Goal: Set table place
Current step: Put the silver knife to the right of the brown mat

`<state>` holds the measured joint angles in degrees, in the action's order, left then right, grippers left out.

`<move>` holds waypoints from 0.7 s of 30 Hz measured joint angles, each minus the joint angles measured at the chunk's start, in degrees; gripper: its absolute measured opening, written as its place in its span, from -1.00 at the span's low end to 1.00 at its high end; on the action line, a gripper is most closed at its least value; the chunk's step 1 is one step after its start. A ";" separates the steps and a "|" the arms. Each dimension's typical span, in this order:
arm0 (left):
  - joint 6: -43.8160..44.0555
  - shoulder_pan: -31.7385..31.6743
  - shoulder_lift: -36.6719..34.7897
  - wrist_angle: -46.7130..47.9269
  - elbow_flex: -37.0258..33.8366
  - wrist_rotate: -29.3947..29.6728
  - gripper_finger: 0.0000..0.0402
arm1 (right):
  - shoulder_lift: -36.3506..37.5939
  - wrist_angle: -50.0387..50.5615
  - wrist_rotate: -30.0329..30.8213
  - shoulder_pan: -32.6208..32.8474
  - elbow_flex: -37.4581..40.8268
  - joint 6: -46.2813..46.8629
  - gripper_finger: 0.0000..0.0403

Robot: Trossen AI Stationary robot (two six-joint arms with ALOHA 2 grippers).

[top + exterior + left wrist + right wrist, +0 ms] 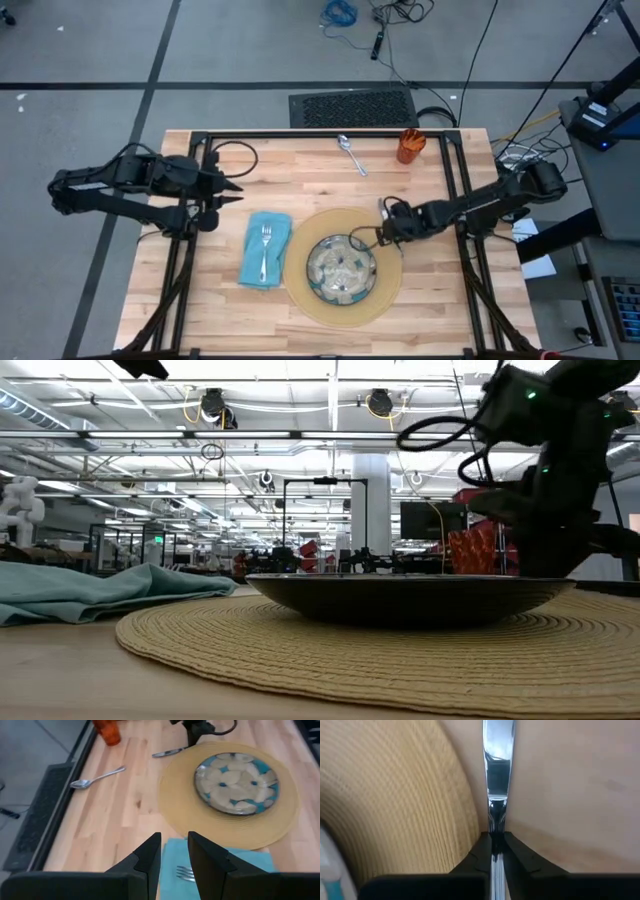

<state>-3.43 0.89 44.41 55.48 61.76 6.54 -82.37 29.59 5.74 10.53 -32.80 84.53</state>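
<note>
- Light wooden planks form the table (310,180), with black rails along its edges and grey floor with cables around it.
- On the table lies the round tan mat (390,290), and the patterned glass plate (341,268) sits in its middle; in the low view the plate shows only as a dark rim.
- Beside the mat on the left is the teal napkin (266,250) with the fork (265,245) lying on it; in the left wrist view only the fork's prongs show.
- The spoon (351,154) and the orange cup (410,146) are near the far edge, well apart from the mat.
- The right gripper (381,235) is low at the right edge of the mat, its jaws pinching the knife (497,765) by the handle; the blade runs beside the mat's rim.
- Whether the knife touches the wood I cannot tell.
- The left gripper (232,193) waits above the table's left side, its fingers a little apart and holding nothing.
</note>
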 joint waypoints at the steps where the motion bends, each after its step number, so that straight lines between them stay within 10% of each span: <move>1: -0.06 0.02 -0.17 0.00 0.00 -0.68 -0.58 | 0.00 0.00 0.00 1.18 0.00 1.43 -0.95; 21: -2.33 0.02 -0.75 1.27 0.02 -6.42 -0.58 | 0.04 3.26 3.24 20.85 -0.07 26.84 -0.96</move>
<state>-5.76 0.91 43.66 56.75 61.78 0.12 -82.32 32.85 8.99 31.38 -32.87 111.37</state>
